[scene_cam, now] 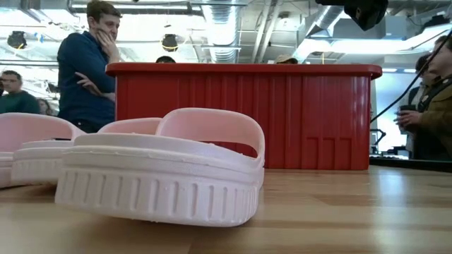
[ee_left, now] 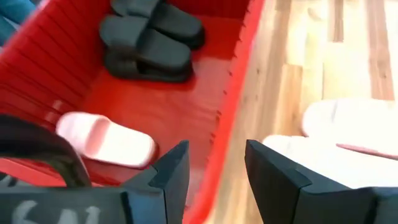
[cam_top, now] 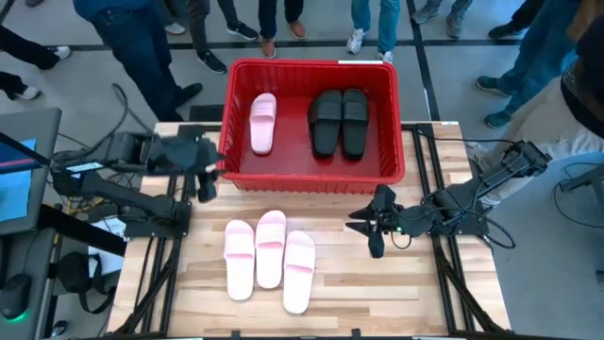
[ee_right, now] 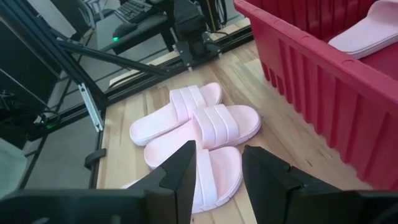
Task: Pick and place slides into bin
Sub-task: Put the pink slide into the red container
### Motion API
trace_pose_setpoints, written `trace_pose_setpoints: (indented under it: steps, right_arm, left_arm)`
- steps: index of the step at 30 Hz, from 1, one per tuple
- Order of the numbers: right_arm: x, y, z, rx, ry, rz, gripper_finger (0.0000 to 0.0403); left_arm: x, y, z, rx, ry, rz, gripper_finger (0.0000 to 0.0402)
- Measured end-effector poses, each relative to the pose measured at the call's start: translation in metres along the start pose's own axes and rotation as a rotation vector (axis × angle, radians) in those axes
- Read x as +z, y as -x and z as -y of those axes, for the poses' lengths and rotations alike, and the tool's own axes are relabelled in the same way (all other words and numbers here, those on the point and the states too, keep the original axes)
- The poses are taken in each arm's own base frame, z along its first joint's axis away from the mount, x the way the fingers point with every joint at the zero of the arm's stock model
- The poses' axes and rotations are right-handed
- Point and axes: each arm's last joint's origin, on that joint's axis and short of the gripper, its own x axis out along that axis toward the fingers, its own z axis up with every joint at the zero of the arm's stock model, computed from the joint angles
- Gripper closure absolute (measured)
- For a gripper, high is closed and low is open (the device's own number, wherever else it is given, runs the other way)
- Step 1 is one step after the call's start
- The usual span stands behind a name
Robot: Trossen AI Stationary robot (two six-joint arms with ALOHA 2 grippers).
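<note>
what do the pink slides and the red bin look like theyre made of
Pink slides: probably soft foam or rubber, matte; the low view shows a thick moulded sole with a ribbed edge and a slightly grainy surface.
Red bin: looks like rigid moulded plastic with a slight sheen, vertically ribbed walls and a rolled rim.

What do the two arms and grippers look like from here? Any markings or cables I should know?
Both arms are dark, jointed, with black cables trailing along them. The left gripper has two flat, black, wedge-shaped fingers; pale handwritten characters show on its body. The right gripper has the same black angular fingers, with no markings in view.
</note>
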Motion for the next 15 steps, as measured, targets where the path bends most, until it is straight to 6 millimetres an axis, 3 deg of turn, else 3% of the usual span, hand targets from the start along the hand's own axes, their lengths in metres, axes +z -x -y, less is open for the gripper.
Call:
trace_pose_setpoints:
  steps: [15]
  right_arm:
    - [0.0, 0.0, -0.001, 0.017, 0.019, -0.011, 0.0285]
  left_arm:
    - [-0.049, -0.026, 0.079, -0.074, 0.014, -0.101, 0.0257]
